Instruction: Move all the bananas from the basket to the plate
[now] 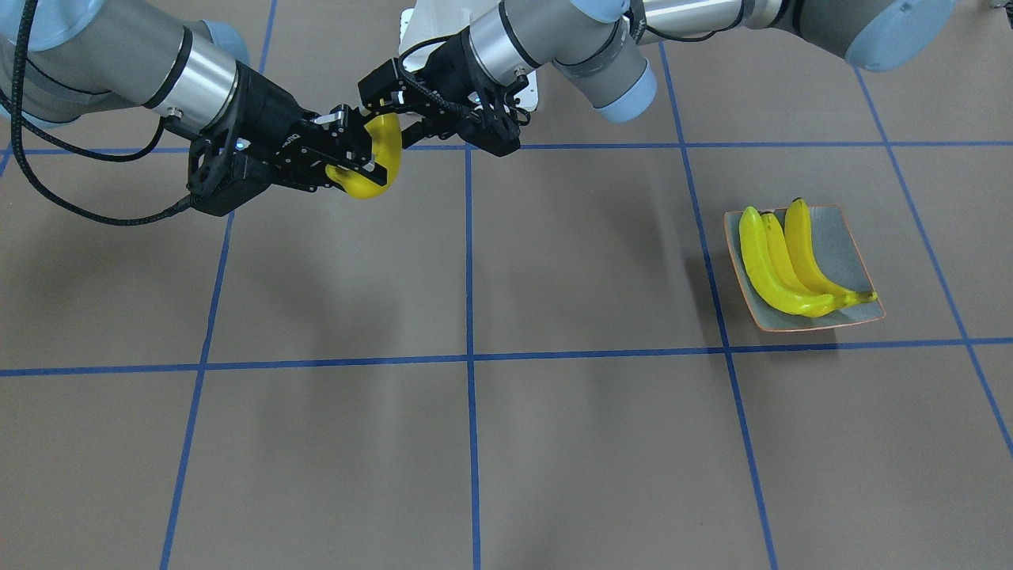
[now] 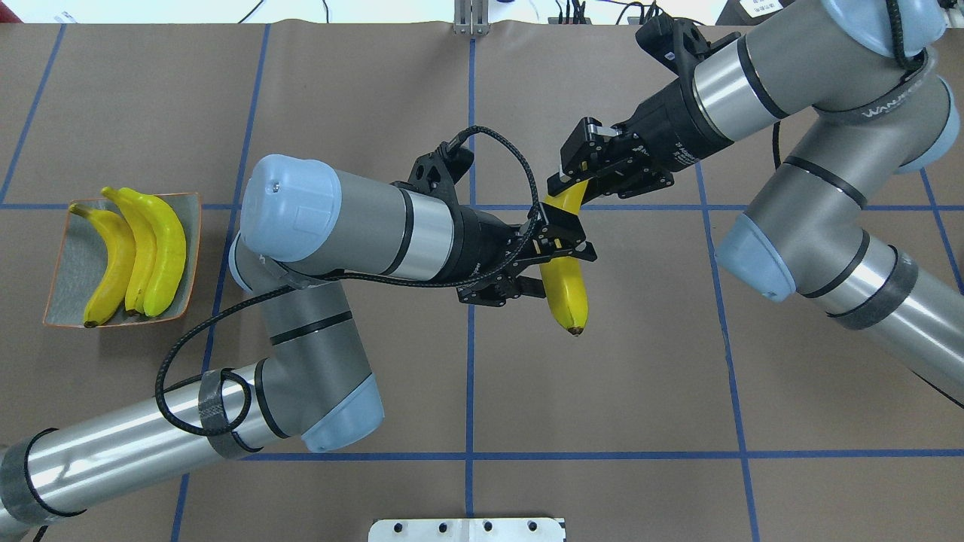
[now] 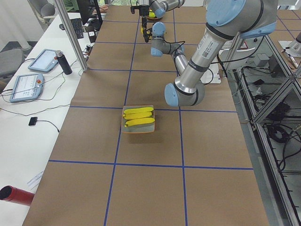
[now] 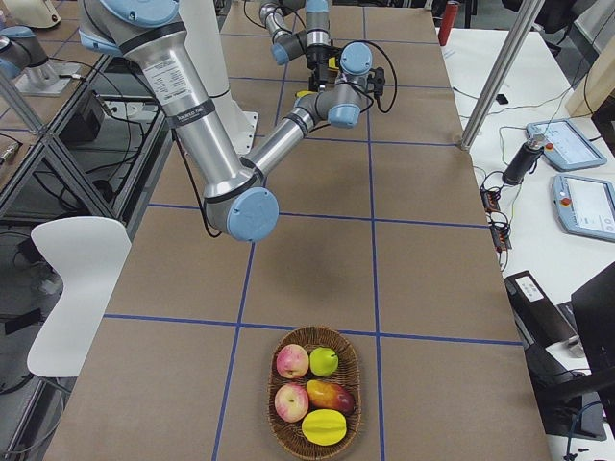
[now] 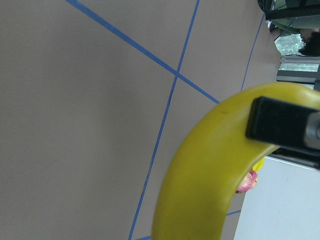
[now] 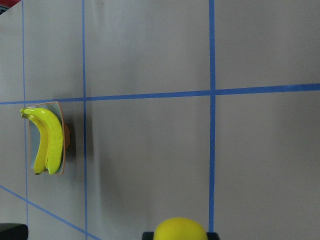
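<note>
Brown paper across the whole table (image 2: 602, 391), ruled into large squares with blue tape (image 2: 471, 376). Along the far side, a white bench (image 3: 28, 122) with two tablets (image 3: 42, 60); on the near side, behind the robot, a white chair (image 4: 72, 279). At the table's left end, the plate (image 2: 75, 260), with three bananas (image 2: 139, 252) laid side by side on it, touching and curved the same way. At the right end, well apart from the plate, a wicker basket (image 4: 316, 330) of round red, green and yellow fruit (image 4: 292, 361), seen clearly only from the right-end camera. Fourth banana (image 2: 566, 290) up off the paper over the middle of the table, between the two grippers. Hidden from overhead: that banana's far end, behind the right gripper (image 2: 576, 181), and part of its middle, behind the left gripper (image 2: 556, 252). Cut off by the frame edge in both wrist views, and blurred in the left one. Both grippers too small in the two end views to read. Right arm in from the right, bent sharply at the elbow, wrist turned toward the left, fingers clamped on the banana's far end. Left arm in from the near left, folded back at the elbow, forearm pointing right, fingers set either side of the banana's middle; cannot tell firm grip from loose bracket there.
</note>
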You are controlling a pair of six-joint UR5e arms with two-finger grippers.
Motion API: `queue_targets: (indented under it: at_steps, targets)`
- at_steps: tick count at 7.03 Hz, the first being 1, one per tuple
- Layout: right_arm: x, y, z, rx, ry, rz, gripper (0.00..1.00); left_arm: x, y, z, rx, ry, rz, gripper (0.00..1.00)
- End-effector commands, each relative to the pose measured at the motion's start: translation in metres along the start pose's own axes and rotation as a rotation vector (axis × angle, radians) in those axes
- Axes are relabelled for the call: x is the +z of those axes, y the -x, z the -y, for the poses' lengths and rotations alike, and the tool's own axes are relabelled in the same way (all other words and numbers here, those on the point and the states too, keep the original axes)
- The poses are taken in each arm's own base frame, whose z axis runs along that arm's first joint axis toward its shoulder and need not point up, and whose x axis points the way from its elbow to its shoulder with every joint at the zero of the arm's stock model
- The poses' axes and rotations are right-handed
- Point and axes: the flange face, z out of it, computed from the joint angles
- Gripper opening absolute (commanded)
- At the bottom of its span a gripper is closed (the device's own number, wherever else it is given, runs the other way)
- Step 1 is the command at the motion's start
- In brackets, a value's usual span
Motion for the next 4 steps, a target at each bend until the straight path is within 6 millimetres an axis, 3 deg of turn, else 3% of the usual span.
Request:
queue_targets:
  at_steps: [1, 2, 3, 4]
  targets:
    - [0.0008, -0.0037, 0.0004, -0.007, -0.003, 0.006, 0.00, 0.0006, 0.0054, 0.0014, 0.006, 0.006, -0.014, 0.00]
    - [0.0006, -0.0019, 0.0005, -0.011, -0.003, 0.008, 0.00, 0.0009, 0.0061, 0.0028, 0.006, 0.004, -0.013, 0.00]
    - [0.0020, -0.0019, 0.0010, -0.011, -0.005, 0.008, 0.97, 0.0009, 0.0061, 0.0028, 0.006, 0.004, -0.013, 0.00]
    - [0.0047, -0.0034, 0.0020, 0.011, -0.008, 0.004, 1.00, 0.0009, 0.0071, 0.0031, 0.005, 0.003, -0.011, 0.00]
